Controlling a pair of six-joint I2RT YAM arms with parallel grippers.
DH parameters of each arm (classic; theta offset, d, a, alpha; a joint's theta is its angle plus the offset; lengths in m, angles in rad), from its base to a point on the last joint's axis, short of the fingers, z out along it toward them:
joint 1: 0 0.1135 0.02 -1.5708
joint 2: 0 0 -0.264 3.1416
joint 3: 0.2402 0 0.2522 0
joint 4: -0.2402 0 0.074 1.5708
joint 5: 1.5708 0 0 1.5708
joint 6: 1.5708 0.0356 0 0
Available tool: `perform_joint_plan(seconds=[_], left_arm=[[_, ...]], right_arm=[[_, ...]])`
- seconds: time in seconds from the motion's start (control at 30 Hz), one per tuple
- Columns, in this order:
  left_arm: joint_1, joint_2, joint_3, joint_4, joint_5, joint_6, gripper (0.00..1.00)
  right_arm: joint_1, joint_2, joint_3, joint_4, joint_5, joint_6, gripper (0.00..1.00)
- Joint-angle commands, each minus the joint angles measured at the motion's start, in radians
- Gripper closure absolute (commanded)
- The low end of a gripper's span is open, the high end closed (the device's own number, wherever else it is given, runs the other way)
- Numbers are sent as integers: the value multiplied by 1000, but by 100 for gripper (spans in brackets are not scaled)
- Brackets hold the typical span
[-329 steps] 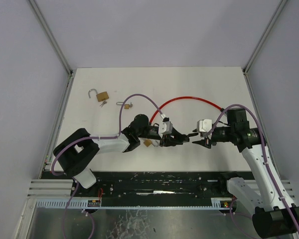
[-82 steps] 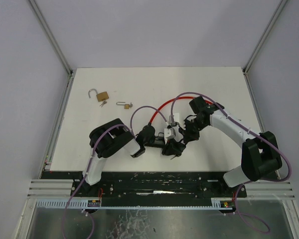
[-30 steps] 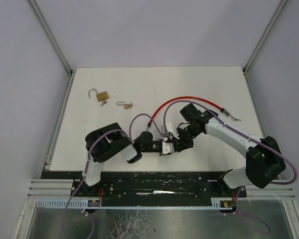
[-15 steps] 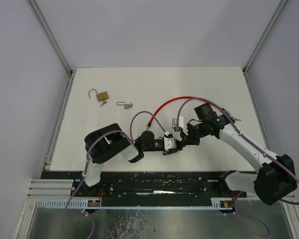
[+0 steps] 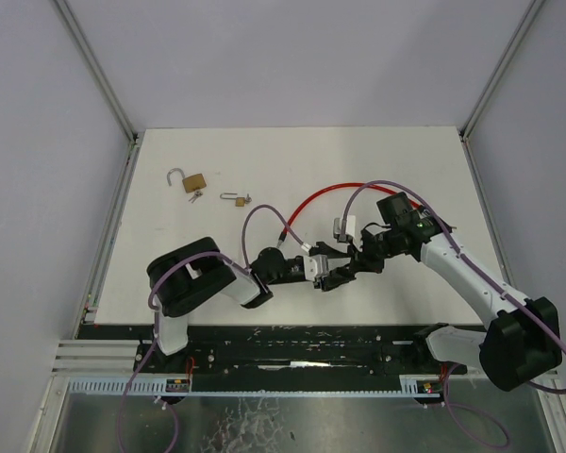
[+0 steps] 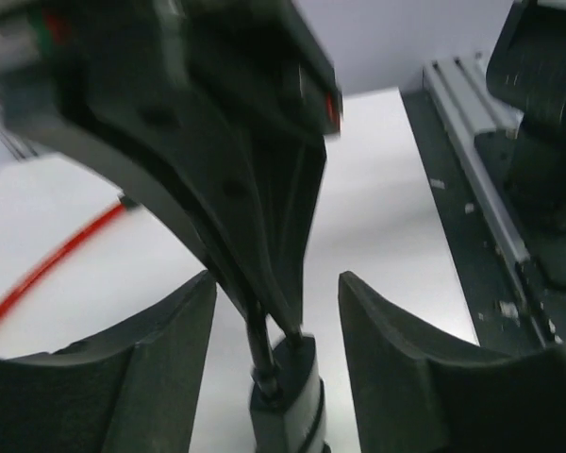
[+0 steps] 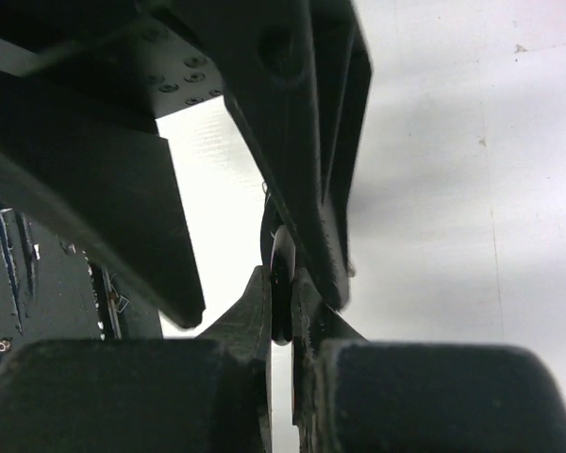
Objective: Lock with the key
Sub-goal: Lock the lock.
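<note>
The small padlock [image 6: 285,396] hangs above the table [image 5: 377,151], near its front edge and about midway across, in the narrow space where the two arms meet. It shows only as a dark silhouette, with a thin rod rising beside its body. The right tool [image 5: 355,263] has its fingers pressed together on the upper part of it; the right wrist view shows a thin dark edge nipped between the two pads, but whether that edge is the lock's body or a key in it cannot be told. The left tool [image 5: 326,270] faces the right one with its fingers [image 6: 123,368] spread, one on each side of the small padlock with a gap showing on both sides, so they do not touch it. Just behind the tools a red cable [image 5: 332,192] arches across the white table from the left arm's wrist towards the right arm. Well apart, at the far left, lies a brass padlock [image 5: 194,181] with its shackle swung open, and near it, a little to the right, a smaller lock [image 5: 236,199].
</note>
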Motion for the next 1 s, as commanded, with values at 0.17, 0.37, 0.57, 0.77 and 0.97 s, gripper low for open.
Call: perform_joint_plan(seconds=[0.17,0.37,0.57,0.77,0.97], left_arm=[[-3,-52,-14,185,-18,-47,39],[-2,-41,-21,185,-19,-58,36],[-1,-14,-5,183,-17,-52,37],[10,39,34,183,-1,-86,39],[10,90,60,183,-7,-109,43]], right_arm=[[-28,-32,20,13,-48,4,100],[-68,-62,39,-45,-75,-40,100],[-116,-100,60,-115,-107,-109,100],[-134,-137,65,-154,-120,-162,100],[-149,-162,78,-187,-117,-205,100]])
